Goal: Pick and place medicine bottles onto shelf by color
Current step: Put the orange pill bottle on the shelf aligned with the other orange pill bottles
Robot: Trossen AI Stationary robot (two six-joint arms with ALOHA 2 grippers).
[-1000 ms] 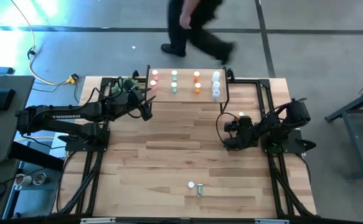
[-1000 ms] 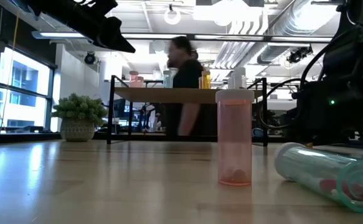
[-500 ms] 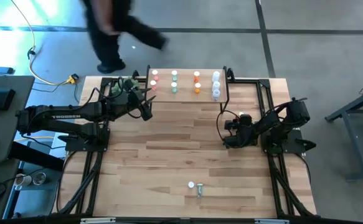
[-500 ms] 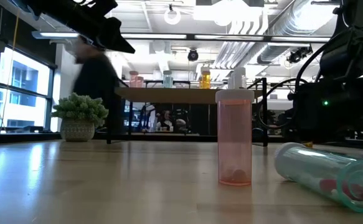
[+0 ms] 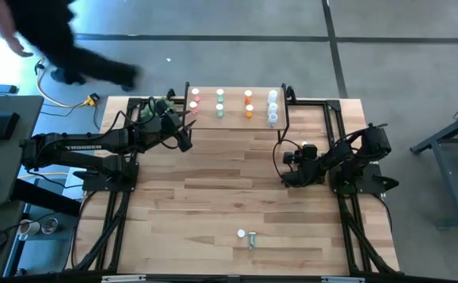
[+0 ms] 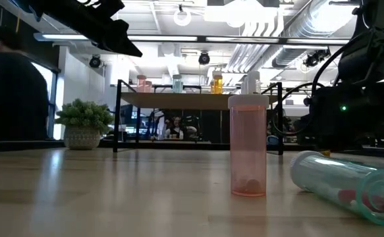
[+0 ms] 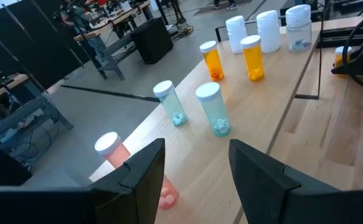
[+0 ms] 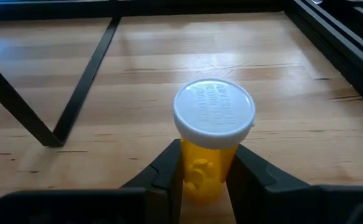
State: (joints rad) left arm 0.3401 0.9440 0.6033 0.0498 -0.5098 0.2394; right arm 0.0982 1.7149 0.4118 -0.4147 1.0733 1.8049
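Nine white-capped bottles stand in colour groups on the shelf (image 5: 236,118); an orange bottle (image 8: 207,155) sits gripped upright.

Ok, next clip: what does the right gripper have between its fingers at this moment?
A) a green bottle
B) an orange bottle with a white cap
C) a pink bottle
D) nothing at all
B: the right wrist view shows the right gripper shut on the orange bottle, its white cap standing above the two fingers.
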